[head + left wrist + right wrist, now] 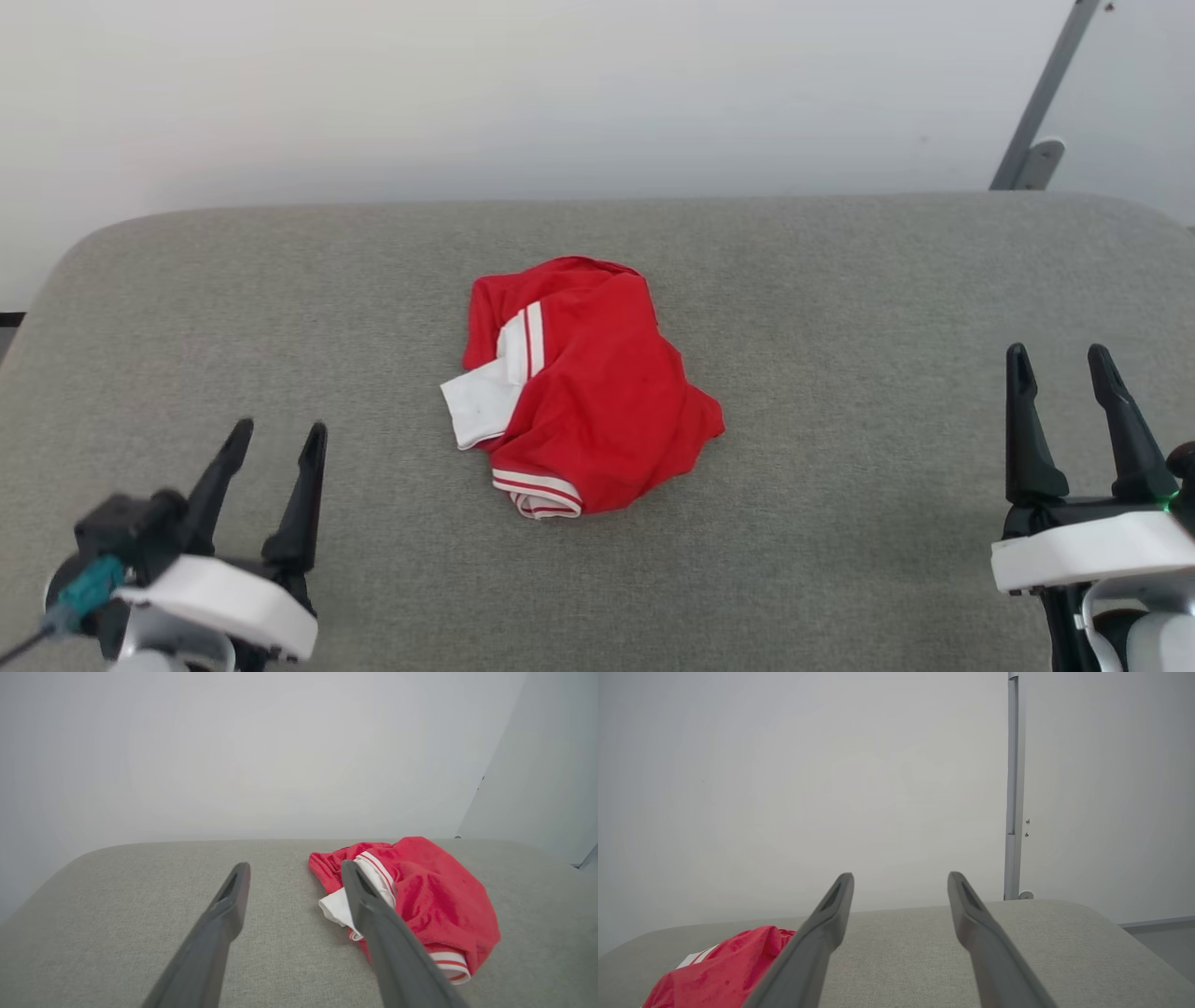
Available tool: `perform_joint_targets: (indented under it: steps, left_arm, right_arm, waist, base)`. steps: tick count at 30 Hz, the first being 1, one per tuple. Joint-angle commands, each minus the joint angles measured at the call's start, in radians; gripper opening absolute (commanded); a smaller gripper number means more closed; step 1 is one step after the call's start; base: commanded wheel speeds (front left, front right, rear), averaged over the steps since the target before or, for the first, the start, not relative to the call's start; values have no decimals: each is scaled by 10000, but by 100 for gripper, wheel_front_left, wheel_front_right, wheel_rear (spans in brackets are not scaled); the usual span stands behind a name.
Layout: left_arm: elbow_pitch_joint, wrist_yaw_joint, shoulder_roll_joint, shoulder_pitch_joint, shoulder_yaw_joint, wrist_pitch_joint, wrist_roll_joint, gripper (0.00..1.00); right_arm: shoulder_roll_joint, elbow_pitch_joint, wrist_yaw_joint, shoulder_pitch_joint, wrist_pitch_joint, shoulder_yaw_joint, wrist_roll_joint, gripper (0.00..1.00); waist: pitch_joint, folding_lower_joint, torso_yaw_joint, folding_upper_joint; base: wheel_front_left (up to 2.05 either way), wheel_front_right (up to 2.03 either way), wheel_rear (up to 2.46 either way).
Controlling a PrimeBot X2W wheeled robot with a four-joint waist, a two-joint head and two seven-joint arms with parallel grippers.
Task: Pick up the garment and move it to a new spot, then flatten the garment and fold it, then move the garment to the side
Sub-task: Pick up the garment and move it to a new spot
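Note:
The garment [583, 387] lies crumpled in a heap at the middle of the grey padded surface [840, 299], red with a white sleeve and red-and-white striped edges showing. My left gripper [278, 437] hovers open at the lower left, well apart from the heap. Open too, my right gripper [1060, 359] stands at the lower right, far from the cloth. In the left wrist view the garment [430, 900] sits ahead and to the right, partly behind the right finger of the open left gripper [295, 868]. The right wrist view has the garment [719, 970] at the lower left, beside the open right gripper [901, 877].
A pale wall rises behind the padded surface. A grey metal post [1046, 103] leans at the back right, and the same post [1012, 784] stands upright in the right wrist view. The surface's rounded corners fall off at the far left and far right.

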Motion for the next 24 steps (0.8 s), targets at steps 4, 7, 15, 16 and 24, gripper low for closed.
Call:
perform_joint_targets:
  steps: [4, 7, 15, 16, 24]
  left_arm:
    - [-31, 54, -147, 580, 242, -309, 150, 100]
    - [-43, -4, -223, 768, 294, -358, 260, 100]
    - [44, -259, -790, 1222, 868, -431, 694, 100]
    - [36, -307, -890, 1278, 965, -431, 796, 100]
    - [70, -735, -1612, 1666, 1649, -429, 1343, 100]
  right_arm:
    - [71, -54, 1, 214, -44, -42, -92, 100]
    - [85, -76, 1, 281, -44, -95, -102, 100]
    - [144, -132, 1, 396, -111, -290, -98, 100]
    - [150, -127, 1, 422, -127, -306, -95, 100]
    - [203, -132, 1, 523, -139, -403, -81, 100]
  waist:
    - [-105, 0, 187, 0]
    - [-119, 0, 246, 0]
    - [-145, 0, 413, 0]
    - [-149, 0, 425, 0]
    - [-197, 0, 494, 0]
  base:
    - [0, 0, 0]
    - [0, 0, 0]
    - [0, 0, 0]
    - [0, 0, 0]
    - [0, 0, 0]
